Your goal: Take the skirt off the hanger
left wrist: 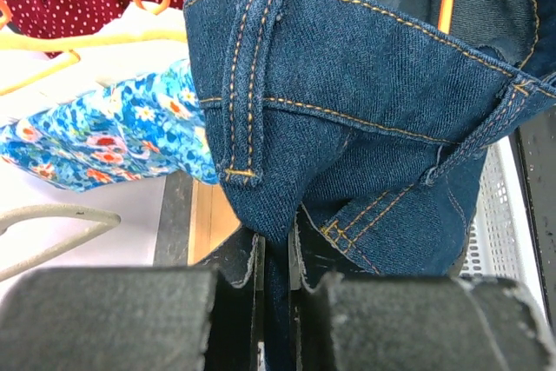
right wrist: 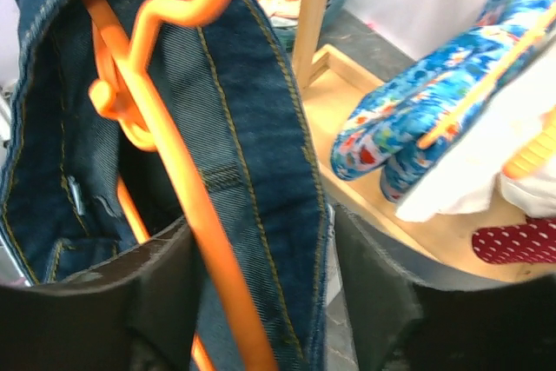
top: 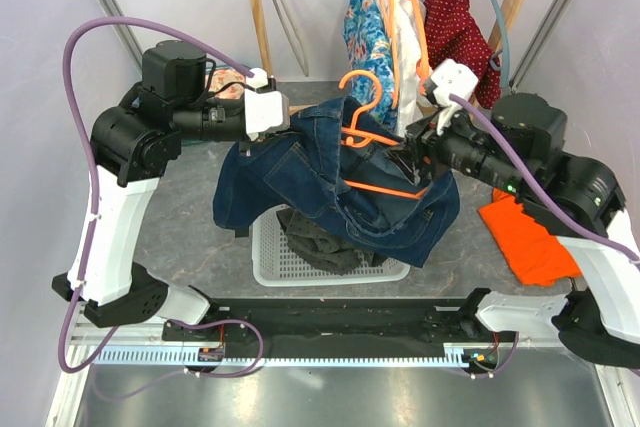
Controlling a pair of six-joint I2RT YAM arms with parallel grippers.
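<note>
A dark blue denim skirt [top: 320, 177] hangs in the air between my grippers, above a basket. An orange hanger [top: 365, 132] sits inside its waistband, hook up. My left gripper [top: 275, 117] is shut on a fold of the waistband at the skirt's left end; in the left wrist view the denim [left wrist: 347, 84] is pinched between the fingers of this gripper [left wrist: 276, 245]. My right gripper [top: 418, 159] is at the skirt's right end. In the right wrist view its fingers stand apart around the hanger bar [right wrist: 187, 171] and the waistband [right wrist: 252, 128], with a slit of table showing beside the right finger.
A white basket [top: 265, 257] with dark clothes [top: 325, 242] stands under the skirt. An orange garment [top: 525, 237] lies on the table at right. Behind is a wooden rack [top: 258, 17] with a blue floral piece [top: 368, 42], a red dotted one [top: 455, 22] and empty hangers.
</note>
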